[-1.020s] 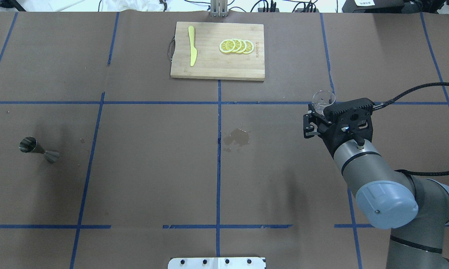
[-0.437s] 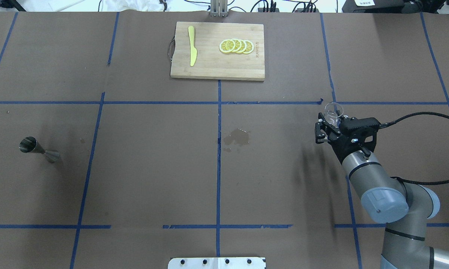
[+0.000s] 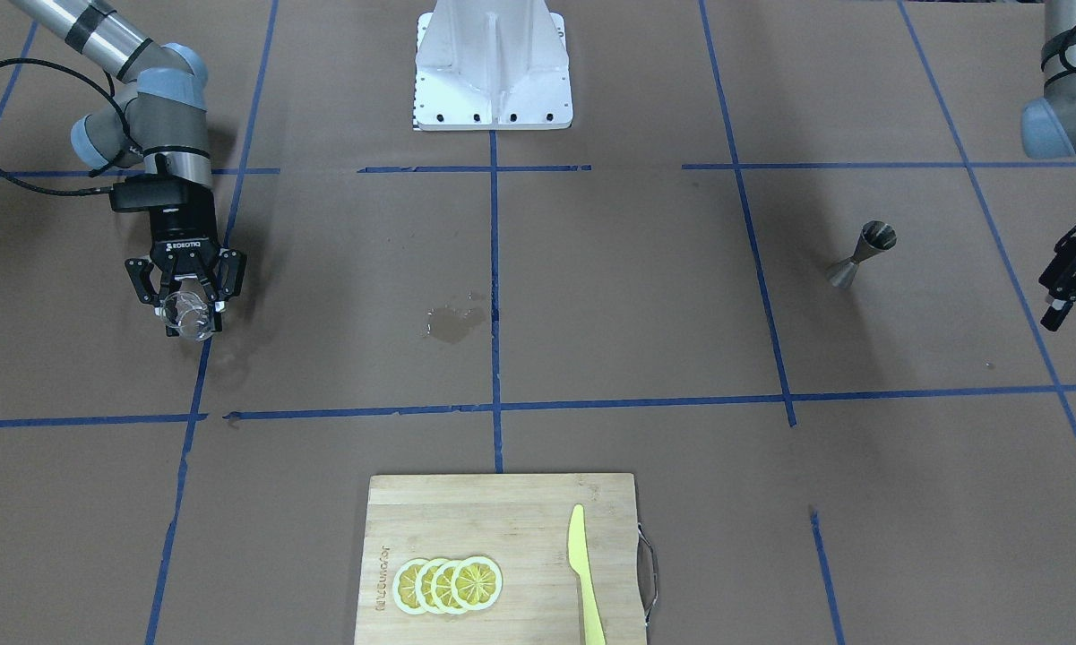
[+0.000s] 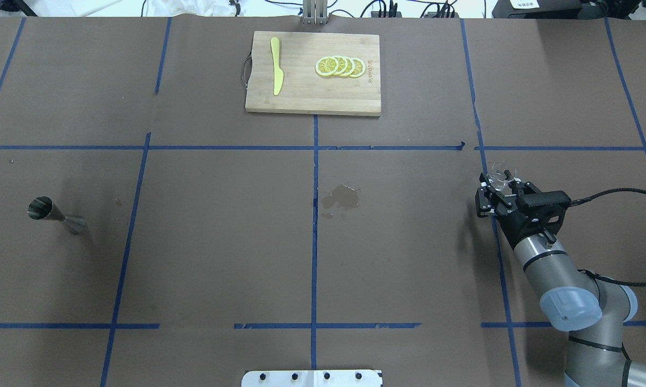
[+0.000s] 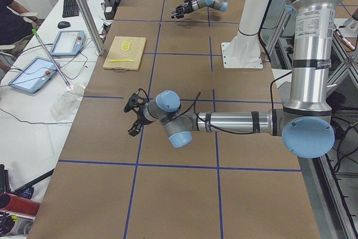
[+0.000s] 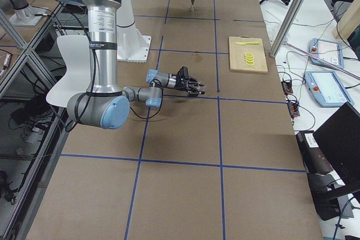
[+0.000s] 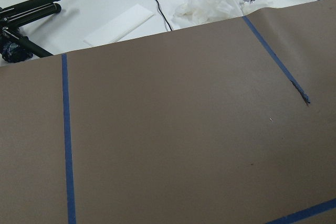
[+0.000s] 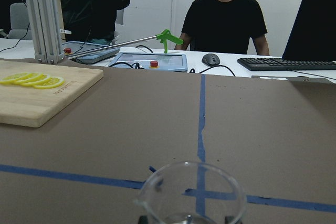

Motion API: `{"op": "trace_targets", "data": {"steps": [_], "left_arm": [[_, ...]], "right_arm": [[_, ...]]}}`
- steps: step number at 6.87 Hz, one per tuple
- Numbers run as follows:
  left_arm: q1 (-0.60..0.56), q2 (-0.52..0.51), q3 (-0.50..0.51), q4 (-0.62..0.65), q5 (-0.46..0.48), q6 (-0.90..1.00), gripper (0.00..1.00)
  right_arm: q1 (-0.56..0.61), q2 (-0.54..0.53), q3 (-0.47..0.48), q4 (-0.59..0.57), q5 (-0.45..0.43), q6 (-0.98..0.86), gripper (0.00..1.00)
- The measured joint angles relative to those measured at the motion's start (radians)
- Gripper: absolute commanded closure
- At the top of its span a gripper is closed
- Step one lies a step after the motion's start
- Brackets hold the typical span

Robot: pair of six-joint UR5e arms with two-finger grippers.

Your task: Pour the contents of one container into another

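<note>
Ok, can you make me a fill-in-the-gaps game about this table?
The glass measuring cup is gripped by the robot's ____ pincer.
The metal jigger stands on the robot's ____ side.
There are ____ lemon slices on the cutting board.
The knife beside them is ____.
Missing words: right, left, four, yellow.

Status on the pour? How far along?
Done: the right gripper is shut on the cup, low on the table's right side. In hand: just that hold; the cup is nowhere near the jigger, which stands upright far to the left. Left to do: set the cup down and let go of it. A wet stain marks the table centre. I can't tell what either vessel holds.
</note>
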Motion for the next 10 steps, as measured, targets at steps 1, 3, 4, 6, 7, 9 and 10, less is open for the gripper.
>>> {"op": "trace_targets", "data": {"steps": [1,3,4,6,7,9,10], "left_arm": [[0.000,0.000,-0.002,0.000,0.000,-0.001,0.00],[-0.001,0.000,-0.004,0.000,0.001,-0.003,0.00],[0.000,0.000,-0.006,0.000,0.002,-0.006,0.00],[0.000,0.000,-0.007,-0.001,0.003,-0.007,0.00],[0.000,0.000,-0.007,-0.001,0.004,-0.008,0.00],[0.000,0.000,-0.009,-0.001,0.005,-0.013,0.00],[0.000,0.000,-0.010,-0.001,0.005,-0.017,0.00]], "right_arm": [[-0.036,-0.001,-0.010,0.010,-0.045,0.001,1.00],[-0.087,-0.001,-0.014,0.014,-0.095,0.001,1.00],[-0.100,-0.001,-0.015,0.014,-0.103,0.001,1.00],[-0.111,-0.002,-0.017,0.013,-0.106,0.001,1.00],[-0.112,-0.003,-0.018,0.011,-0.105,0.000,1.00],[-0.114,-0.006,-0.022,0.010,-0.100,0.001,0.99],[-0.114,-0.007,-0.023,0.009,-0.097,0.001,0.92]]}}
